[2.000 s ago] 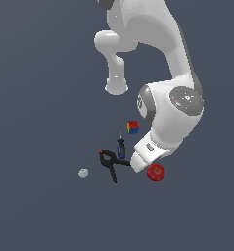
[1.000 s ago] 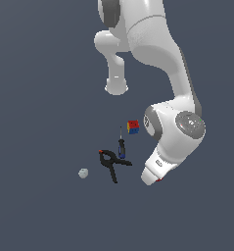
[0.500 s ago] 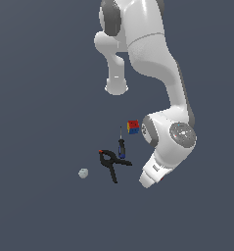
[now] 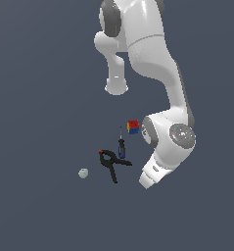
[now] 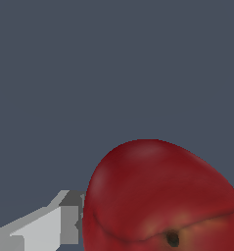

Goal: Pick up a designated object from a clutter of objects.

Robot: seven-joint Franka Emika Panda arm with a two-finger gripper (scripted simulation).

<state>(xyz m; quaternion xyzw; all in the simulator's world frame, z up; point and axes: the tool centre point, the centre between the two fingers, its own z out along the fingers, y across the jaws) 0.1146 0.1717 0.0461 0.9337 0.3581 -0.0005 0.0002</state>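
Apple (image 5: pixel 160 196) sat right under your wrist, between the fingers (image 5: pixel 37 230), filling the close view; from outside the arm hid all but a red sliver. Can't tell if the fingers had closed on it. Cube (image 4: pixel 133 127), screwdriver (image 4: pixel 121 147), clamp (image 4: pixel 111 163) and ball (image 4: pixel 82 173) lay apart, clear of the grasp.

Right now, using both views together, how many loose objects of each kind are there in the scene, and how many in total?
Apple: 1
Multicoloured cube: 1
Screwdriver: 1
Spring clamp: 1
Small pale ball: 1
Total: 5
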